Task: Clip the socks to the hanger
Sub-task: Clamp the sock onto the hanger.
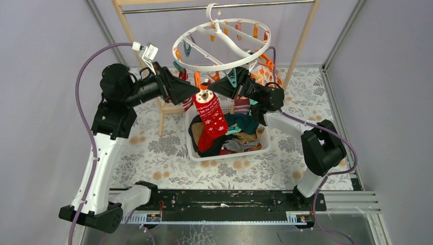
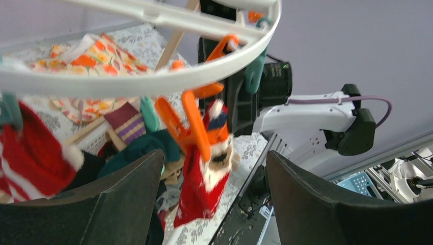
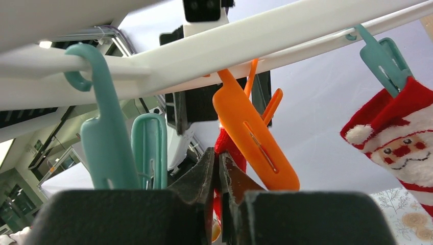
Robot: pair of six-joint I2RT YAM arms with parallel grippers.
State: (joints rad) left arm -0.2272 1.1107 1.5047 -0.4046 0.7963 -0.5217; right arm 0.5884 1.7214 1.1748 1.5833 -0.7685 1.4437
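Observation:
The white ring hanger (image 1: 223, 46) hangs from the bar at the back. A red sock with white pattern (image 1: 210, 115) hangs below its near rim, between both grippers. My right gripper (image 1: 212, 90) is shut on the sock's cuff; red fabric (image 3: 225, 145) shows between the closed jaws (image 3: 217, 159). An orange clip (image 3: 255, 135) hangs right at the cuff; I cannot tell whether it grips. My left gripper (image 1: 197, 93) is open and empty, its fingers wide apart on either side of the sock (image 2: 204, 189) and clip (image 2: 191, 127). A red-white striped Santa sock (image 3: 403, 143) hangs from a teal clip.
A white basket (image 1: 191, 145) under the hanger holds several loose socks. The wooden rack (image 1: 302, 35) with its metal bar carries the hanger. An orange leaf-print cloth (image 1: 264, 75) lies behind. Teal clips (image 3: 107, 148) dangle close to my right jaws.

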